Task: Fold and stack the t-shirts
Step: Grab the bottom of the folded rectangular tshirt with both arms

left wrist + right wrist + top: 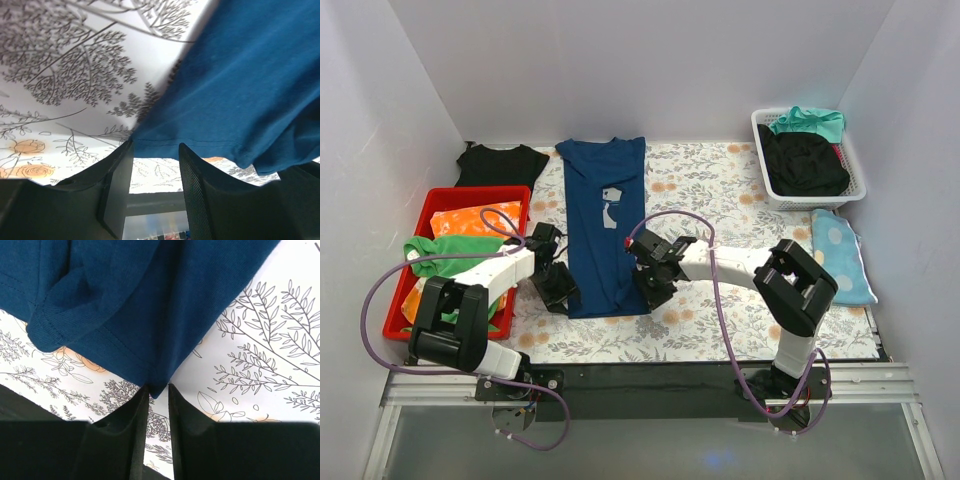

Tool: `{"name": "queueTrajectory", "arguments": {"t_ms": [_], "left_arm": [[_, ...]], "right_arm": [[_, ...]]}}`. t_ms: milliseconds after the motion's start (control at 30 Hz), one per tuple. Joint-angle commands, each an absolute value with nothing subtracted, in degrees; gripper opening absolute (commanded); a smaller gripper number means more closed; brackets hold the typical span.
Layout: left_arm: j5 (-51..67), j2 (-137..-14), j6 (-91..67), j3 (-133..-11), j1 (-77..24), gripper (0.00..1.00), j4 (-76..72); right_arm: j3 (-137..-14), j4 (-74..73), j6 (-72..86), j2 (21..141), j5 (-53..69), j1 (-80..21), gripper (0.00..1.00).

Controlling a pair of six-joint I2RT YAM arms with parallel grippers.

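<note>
At the centre of the top view, the navy t-shirt (605, 200) lies flat on the floral-covered bench (720, 190). It is folded into a long narrow strip that runs from the upper middle of the frame down toward the lower middle. Its pale print (610, 208) faces up.

The left end effector (558, 290) sits at the lower left corner of the strip. In the left wrist view its fingers (117, 185) stand apart, and the stitched hem of the shirt runs across the gap at their tips.

The right end effector (655, 288) sits at the lower right corner of the strip. In the right wrist view its fingers (132, 430) are drawn almost together, and a corner of the navy cloth lies between the tips.

A black t-shirt (500, 165) lies spread at the upper left of the bench. Just below it, a red bin (395, 300) holds an orange garment (470, 220) and a green garment (440, 255).

At the upper right, a white basket (850, 165) holds a black garment (805, 165) with a teal garment (810, 122) behind it. A pale blue spotted cloth (840, 255) lies on the bench just below the basket.
</note>
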State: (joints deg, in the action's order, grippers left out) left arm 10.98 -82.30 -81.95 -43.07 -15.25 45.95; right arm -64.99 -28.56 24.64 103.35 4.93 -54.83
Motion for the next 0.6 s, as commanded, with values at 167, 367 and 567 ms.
{"name": "queueTrajectory", "arguments": {"t_ms": [167, 367, 567], "left_arm": [[7.91, -80.94, -84.55, -42.63, -15.64, 0.38, 49.83], [6.24, -80.77, -85.52, -41.92, -15.73, 0.38, 50.09], [6.95, -82.18, -86.66, -41.22, -15.91, 0.37, 48.61]], "right_arm": [[-69.08, -31.64, 22.15, 106.87, 5.18, -55.28, 0.4], [-69.96, -31.55, 21.45, 107.75, 4.92, -55.28, 0.41], [-70.31, -31.64, 21.01, 109.86, 4.75, -55.28, 0.39]]}}
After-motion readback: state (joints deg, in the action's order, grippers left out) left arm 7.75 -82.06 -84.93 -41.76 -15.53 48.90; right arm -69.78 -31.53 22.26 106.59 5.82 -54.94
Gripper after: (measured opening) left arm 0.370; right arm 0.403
